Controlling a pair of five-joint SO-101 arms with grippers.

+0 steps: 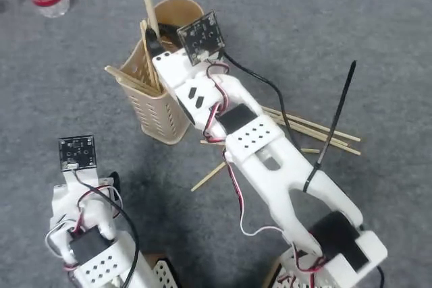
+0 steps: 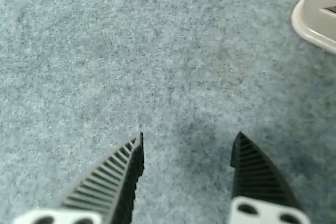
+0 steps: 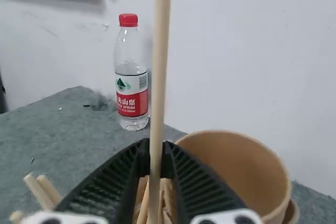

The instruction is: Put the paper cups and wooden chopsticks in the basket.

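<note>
The left claw (image 2: 190, 137) hangs low over bare bench (image 1: 378, 52) at the near side, its 2 ribbed black fingers spread apart with nothing between them. The bench has a grey, fuzzy covering (like short carpet), so thin sticks should lie steady on it and not roll.

A little further in, the unfinished part of the task is visible: 2 loose chopsticks lie beside the right arm, and several more loose chopsticks (image 1: 317, 129) lie in a flat bundle on the other side of that arm, well apart from the basket. All are pale, slim, straight wood.

Further again stands the basket (image 1: 158, 109), a tall cream plastic holder with slotted walls. Some wooden chopsticks (image 1: 145, 52) already lean inside it.

The right claw (image 3: 156, 148) is over the basket mouth, pressed together on 1 held chopstick (image 3: 160, 51) that stands nearly upright, its lower end among the sticks inside. I judge this 1 is close to release.

Behind it a paper cup (image 3: 236, 166), tan and smooth with a rolled rim, sits in the basket. Whether others nest under it I cannot tell.

Farthest, a clear plastic bottle (image 3: 131, 77) with a red cap stands at the wall.
</note>
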